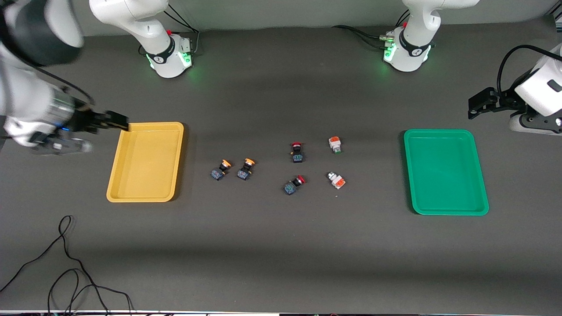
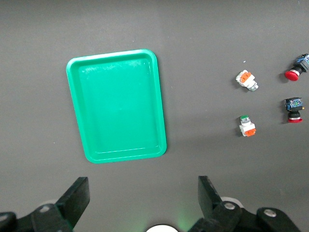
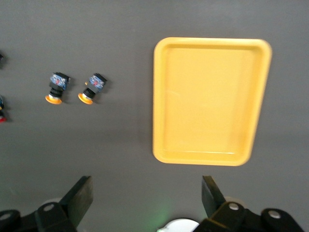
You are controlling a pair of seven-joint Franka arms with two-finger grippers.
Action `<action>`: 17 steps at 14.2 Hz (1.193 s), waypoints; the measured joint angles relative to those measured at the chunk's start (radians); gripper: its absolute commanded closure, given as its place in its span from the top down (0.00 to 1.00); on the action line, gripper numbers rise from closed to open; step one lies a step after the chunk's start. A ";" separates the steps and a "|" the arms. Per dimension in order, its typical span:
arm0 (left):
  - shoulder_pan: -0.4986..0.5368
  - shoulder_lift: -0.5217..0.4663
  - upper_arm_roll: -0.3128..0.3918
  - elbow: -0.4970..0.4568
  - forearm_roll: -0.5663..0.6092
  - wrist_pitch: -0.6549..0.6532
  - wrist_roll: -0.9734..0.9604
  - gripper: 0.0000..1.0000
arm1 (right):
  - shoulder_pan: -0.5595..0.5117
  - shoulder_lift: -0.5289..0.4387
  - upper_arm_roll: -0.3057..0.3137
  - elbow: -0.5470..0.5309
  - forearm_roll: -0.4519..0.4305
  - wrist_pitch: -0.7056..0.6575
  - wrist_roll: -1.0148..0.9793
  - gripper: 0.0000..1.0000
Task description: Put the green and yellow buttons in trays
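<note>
Two yellow-capped buttons (image 1: 221, 169) (image 1: 246, 168) lie side by side mid-table, nearer the yellow tray (image 1: 145, 162). Two white-bodied buttons with orange blocks (image 1: 336, 144) (image 1: 336, 180) lie nearer the green tray (image 1: 445, 171). Both trays hold nothing. My right gripper (image 1: 115, 120) hangs open and empty over the yellow tray's corner at the right arm's end. My left gripper (image 1: 476, 105) hangs open and empty over the table by the green tray at the left arm's end. The right wrist view shows the yellow tray (image 3: 210, 101) and yellow buttons (image 3: 55, 87). The left wrist view shows the green tray (image 2: 116, 106) and white buttons (image 2: 246, 80).
Two red-capped black-blue switches (image 1: 297, 152) (image 1: 294, 184) lie between the yellow-capped pair and the white pair. A loose black cable (image 1: 66, 272) curls on the table near the front camera at the right arm's end.
</note>
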 measured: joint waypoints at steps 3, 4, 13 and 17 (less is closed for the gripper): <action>-0.001 0.000 -0.001 -0.001 -0.001 -0.002 0.000 1.00 | 0.063 0.075 0.002 -0.039 0.020 0.104 0.093 1.00; -0.004 0.001 -0.005 -0.006 -0.004 -0.003 -0.004 1.00 | 0.076 0.107 0.003 -0.043 0.021 0.135 0.103 1.00; -0.209 -0.003 -0.150 -0.232 -0.022 0.240 -0.486 1.00 | 0.230 0.278 0.005 -0.219 0.064 0.522 0.324 1.00; -0.349 -0.003 -0.191 -0.317 -0.022 0.359 -0.704 1.00 | 0.269 0.368 0.004 -0.223 0.070 0.633 0.375 1.00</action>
